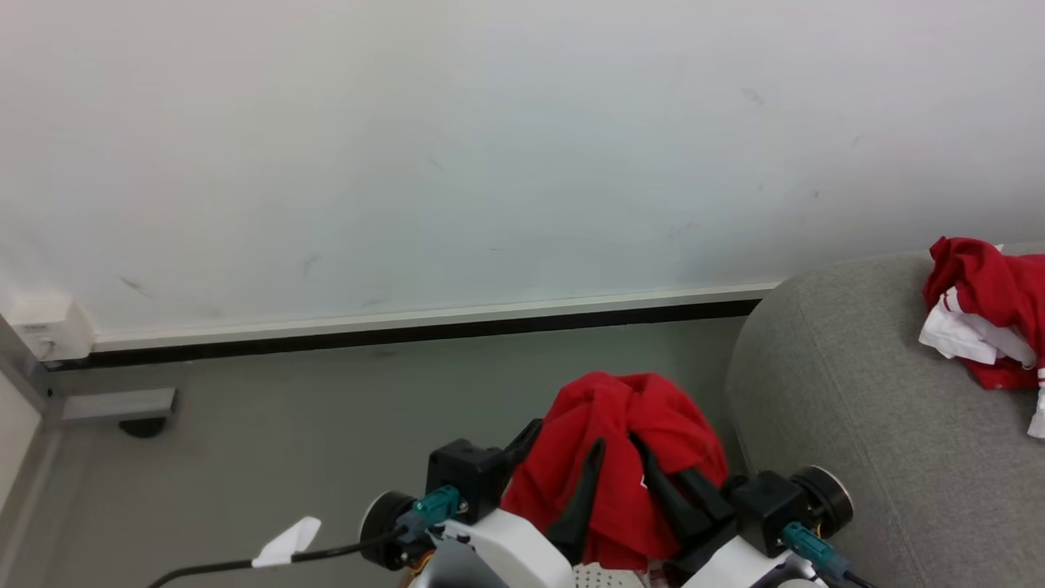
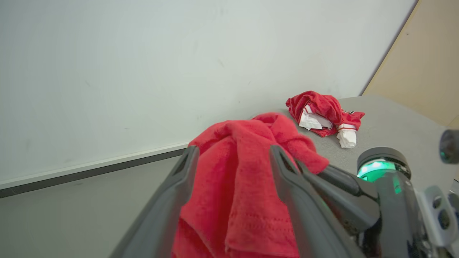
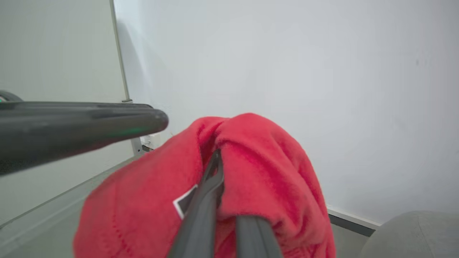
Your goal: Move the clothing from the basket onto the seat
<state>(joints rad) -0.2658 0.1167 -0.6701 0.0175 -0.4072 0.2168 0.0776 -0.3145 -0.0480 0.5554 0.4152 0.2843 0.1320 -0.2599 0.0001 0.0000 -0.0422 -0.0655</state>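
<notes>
Right jaws pinch the fuzzy red garment (image 1: 620, 425), left jaws spread apart around its bunched folds.

You have no text, number or brand here that can be read. The nearer garment (image 3: 272, 168) carries a small black patch (image 3: 183, 203) with a white edge, but it is too blurred to tell you anything. The far garment (image 2: 319, 105), lying on the seat (image 2: 391, 125), shows a black-and-white mark (image 2: 349, 112) that is too small for you to make out. The white tag (image 1: 286, 541) on the cable (image 1: 204, 565) turns a blank face to you.
</notes>
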